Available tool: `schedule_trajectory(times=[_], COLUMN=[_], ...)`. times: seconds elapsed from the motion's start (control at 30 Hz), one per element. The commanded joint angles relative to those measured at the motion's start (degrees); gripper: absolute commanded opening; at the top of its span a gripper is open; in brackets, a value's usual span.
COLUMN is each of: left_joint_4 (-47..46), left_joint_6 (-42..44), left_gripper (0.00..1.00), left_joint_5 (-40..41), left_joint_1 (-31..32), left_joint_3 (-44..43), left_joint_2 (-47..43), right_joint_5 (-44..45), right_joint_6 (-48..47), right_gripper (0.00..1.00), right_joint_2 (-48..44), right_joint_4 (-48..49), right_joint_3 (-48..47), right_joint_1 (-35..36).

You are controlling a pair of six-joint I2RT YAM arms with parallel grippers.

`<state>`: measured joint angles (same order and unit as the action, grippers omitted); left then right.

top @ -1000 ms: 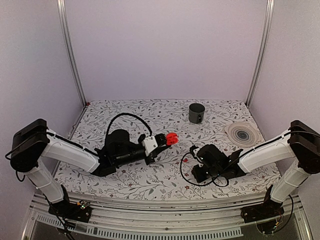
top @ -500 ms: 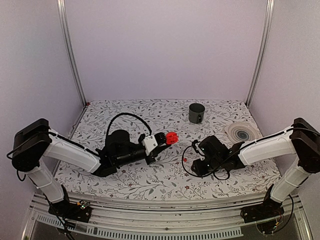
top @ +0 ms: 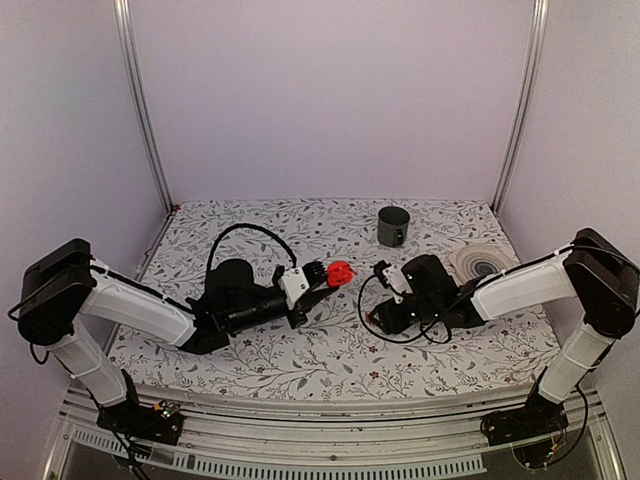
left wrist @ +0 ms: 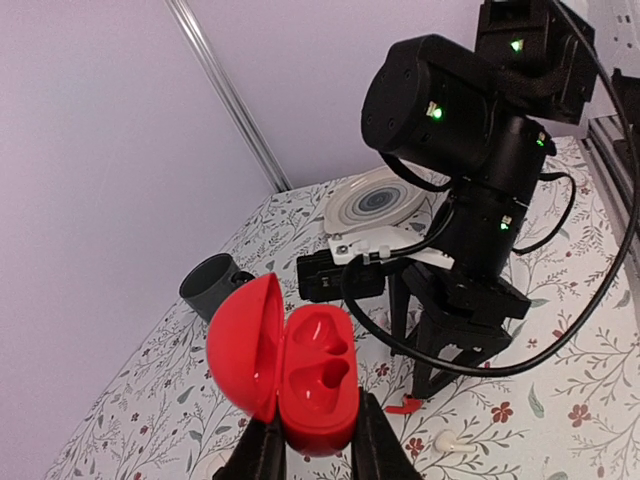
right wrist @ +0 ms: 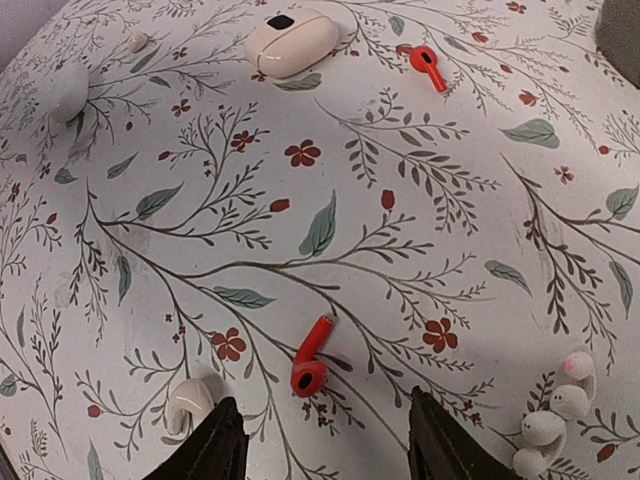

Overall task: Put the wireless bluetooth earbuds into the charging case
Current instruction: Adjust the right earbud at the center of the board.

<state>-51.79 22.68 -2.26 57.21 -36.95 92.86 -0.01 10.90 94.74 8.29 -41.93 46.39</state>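
Note:
My left gripper (left wrist: 315, 450) is shut on a red charging case (left wrist: 300, 375), held up above the table with its lid swung open and two empty hollows showing; in the top view the case (top: 340, 272) sits at the tip of the left gripper (top: 325, 278). My right gripper (right wrist: 328, 440) points down, open, and a red earbud (right wrist: 310, 365) lies on the cloth between its fingers, untouched. A second red earbud (right wrist: 427, 65) lies farther off, next to a shut cream-white case (right wrist: 290, 45). From the left wrist view the right gripper (left wrist: 440, 370) stands over the red earbud (left wrist: 405, 405).
White earbuds lie scattered on the floral cloth: one by my right gripper's left finger (right wrist: 188, 402), a pair at the right (right wrist: 550, 415), one more (left wrist: 445, 440) near the right gripper. A grey mug (top: 393, 226) and a ringed plate (top: 485, 268) stand at the back right.
My right arm has swung up and left toward the table's middle, and its jaws have opened over the red earbud. The left gripper keeps hold of the red case, shifted slightly.

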Motion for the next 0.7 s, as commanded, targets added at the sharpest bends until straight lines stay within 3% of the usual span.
schedule_trajectory(times=[0.0,0.37,0.67], left_joint_4=[-1.47,-1.95,-1.91], left_joint_6=[-0.56,-2.24,-2.51], left_gripper=[0.0,0.0,0.0], left_joint_5=[0.56,0.79,1.1], left_joint_1=[-0.69,-1.9,-2.06], left_joint_3=[1.06,2.92,3.72], left_joint_2=[-2.24,-4.92,-6.02], right_joint_5=[-7.54,-25.45,-27.42], right_joint_6=[-5.66,-4.74,-1.26], right_gripper=[0.55,0.61,0.63], right_joint_2=[2.69,8.28,9.68], right_joint_4=[6.47,8.49,9.2], right_joint_3=[0.1,-1.33,-0.75], right_joint_1=[-1.68,-6.23,-6.22])
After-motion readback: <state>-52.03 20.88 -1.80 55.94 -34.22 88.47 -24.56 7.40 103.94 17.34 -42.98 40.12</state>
